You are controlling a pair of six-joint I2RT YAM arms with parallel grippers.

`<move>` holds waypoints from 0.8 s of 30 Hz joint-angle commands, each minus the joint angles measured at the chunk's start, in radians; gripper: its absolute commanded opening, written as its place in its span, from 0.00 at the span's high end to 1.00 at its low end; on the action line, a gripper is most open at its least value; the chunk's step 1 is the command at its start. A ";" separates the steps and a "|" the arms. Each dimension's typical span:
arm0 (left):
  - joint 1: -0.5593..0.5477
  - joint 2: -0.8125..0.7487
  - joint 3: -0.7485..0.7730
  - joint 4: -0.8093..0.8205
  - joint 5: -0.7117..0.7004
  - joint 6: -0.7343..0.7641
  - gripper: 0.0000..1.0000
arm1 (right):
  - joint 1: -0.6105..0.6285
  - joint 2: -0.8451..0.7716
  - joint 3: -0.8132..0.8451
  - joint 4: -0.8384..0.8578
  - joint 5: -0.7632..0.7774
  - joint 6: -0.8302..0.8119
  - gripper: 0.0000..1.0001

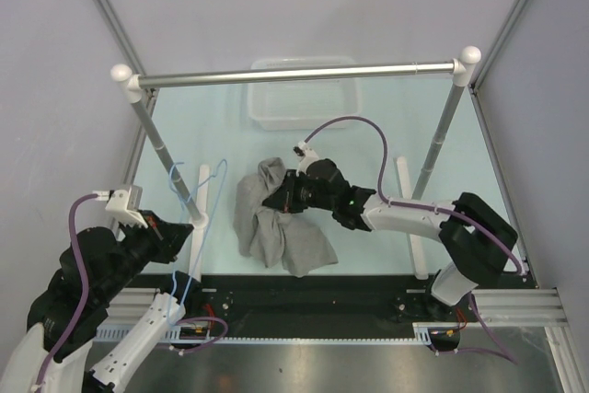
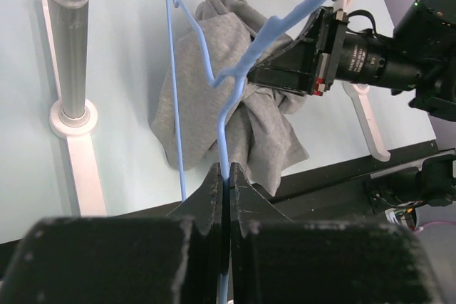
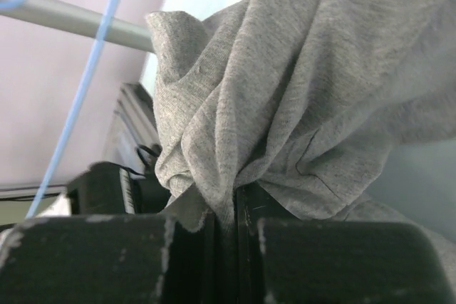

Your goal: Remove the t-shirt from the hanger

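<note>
The grey t-shirt (image 1: 276,223) hangs bunched over the table near the middle. My right gripper (image 1: 278,198) is shut on a fold of it; in the right wrist view the cloth (image 3: 299,90) drapes over the gripper (image 3: 231,201). The light-blue wire hanger (image 1: 201,192) stands left of the shirt, with a gap between them in the top view. My left gripper (image 1: 180,229) is shut on its wire. In the left wrist view the wire (image 2: 226,126) runs up from the gripper (image 2: 228,176) in front of the shirt (image 2: 206,69).
The silver rail (image 1: 294,72) spans the back on two posts (image 1: 161,149) (image 1: 442,135) with white feet (image 1: 198,227). A clear plastic bin (image 1: 304,94) sits behind the rail. A black strip (image 1: 313,306) runs along the table's near edge.
</note>
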 commanded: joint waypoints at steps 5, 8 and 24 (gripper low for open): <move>-0.004 -0.007 0.005 0.011 -0.061 0.021 0.99 | -0.031 0.155 0.199 0.297 0.025 0.016 1.00; -0.004 -0.019 0.005 0.008 -0.074 0.032 1.00 | -0.062 0.206 0.276 0.244 0.084 0.001 1.00; -0.008 -0.102 -0.058 0.019 -0.023 0.046 1.00 | -0.189 0.382 0.599 0.454 0.271 -0.109 1.00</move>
